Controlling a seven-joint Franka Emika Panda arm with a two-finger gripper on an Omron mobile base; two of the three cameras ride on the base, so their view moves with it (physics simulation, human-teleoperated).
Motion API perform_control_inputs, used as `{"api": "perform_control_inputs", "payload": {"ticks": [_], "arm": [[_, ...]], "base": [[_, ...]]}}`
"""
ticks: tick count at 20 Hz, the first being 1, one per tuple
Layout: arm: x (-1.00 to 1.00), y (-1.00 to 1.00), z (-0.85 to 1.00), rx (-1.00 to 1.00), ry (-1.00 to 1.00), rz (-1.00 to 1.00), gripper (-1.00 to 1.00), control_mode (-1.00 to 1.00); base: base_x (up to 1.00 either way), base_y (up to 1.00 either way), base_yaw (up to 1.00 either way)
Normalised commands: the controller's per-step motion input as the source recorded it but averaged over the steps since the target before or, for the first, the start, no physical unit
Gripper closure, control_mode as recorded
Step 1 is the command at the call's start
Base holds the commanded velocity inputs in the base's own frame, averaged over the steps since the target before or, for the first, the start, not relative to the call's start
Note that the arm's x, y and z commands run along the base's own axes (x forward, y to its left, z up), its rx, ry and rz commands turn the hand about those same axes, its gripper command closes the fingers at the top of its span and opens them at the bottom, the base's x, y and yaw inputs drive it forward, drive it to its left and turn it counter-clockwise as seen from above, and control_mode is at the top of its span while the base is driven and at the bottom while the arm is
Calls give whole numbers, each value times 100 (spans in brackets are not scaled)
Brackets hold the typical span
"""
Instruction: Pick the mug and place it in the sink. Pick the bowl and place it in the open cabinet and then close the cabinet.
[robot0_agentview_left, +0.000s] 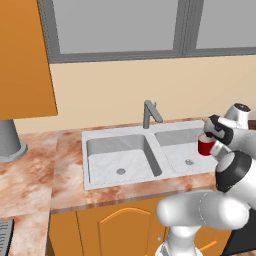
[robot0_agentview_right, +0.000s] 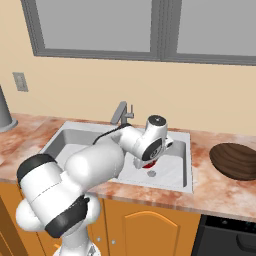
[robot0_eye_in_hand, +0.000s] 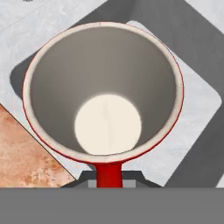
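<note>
Kitchen wall, cream-painted, is carrying a grey-framed window (robot0_agentview_left: 150, 25) above a marbled pink-orange counter (robot0_agentview_left: 30, 175).

Item: the sink (robot0_agentview_left: 107, 180), grey metal, two basins, is sitting recessed in the counter; an angular grey faucet (robot0_agentview_left: 150, 113) is rising behind the divider between the basins. A round drain is showing in each basin floor.

Item: the mug (robot0_agentview_left: 205, 146), small, red outside, pale inside, is hanging upright above the right-hand basin, clear of the basin floor. In the hand view its open mouth (robot0_eye_in_hand: 105, 87) is facing the camera, with the basin floor and a corner of counter lying behind it.

Item: the gripper (robot0_agentview_left: 212, 134), dark, is standing over the right basin with its jaws pressed nearly together, pinching the mug by its red handle.

Item: the bowl (robot0_agentview_right: 236, 161), wide, dark brown, ribbed outside, is resting on the counter to the right of the sink, well apart from the mug.

Item: an orange cabinet door (robot0_agentview_left: 25, 60) is hanging at upper left in the left base view.

Item: orange under-counter doors (robot0_agentview_right: 150, 230) are running below the counter edge.

Item: a grey wall outlet (robot0_agentview_right: 20, 81) is sitting left of the faucet.
</note>
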Motion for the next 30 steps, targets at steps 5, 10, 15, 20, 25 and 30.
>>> {"api": "perform_control_inputs", "payload": {"ticks": [5, 10, 15, 20, 25, 30], "arm": [[34, 6, -14, 1, 4, 0, 100, -100], [30, 3, -18, 7, 9, 0, 100, -100], [28, 0, -20, 14, 10, 0, 100, -100], [35, 0, -25, 11, 5, 0, 100, -100], [33, 0, -31, 4, 0, 0, 100, -100], [31, 2, -37, 0, 0, -1, 100, -100]], "base": [[0, 0, 0], [0, 0, 0], [0, 0, 0], [0, 0, 0], [0, 0, 0], [0, 0, 0]]}}
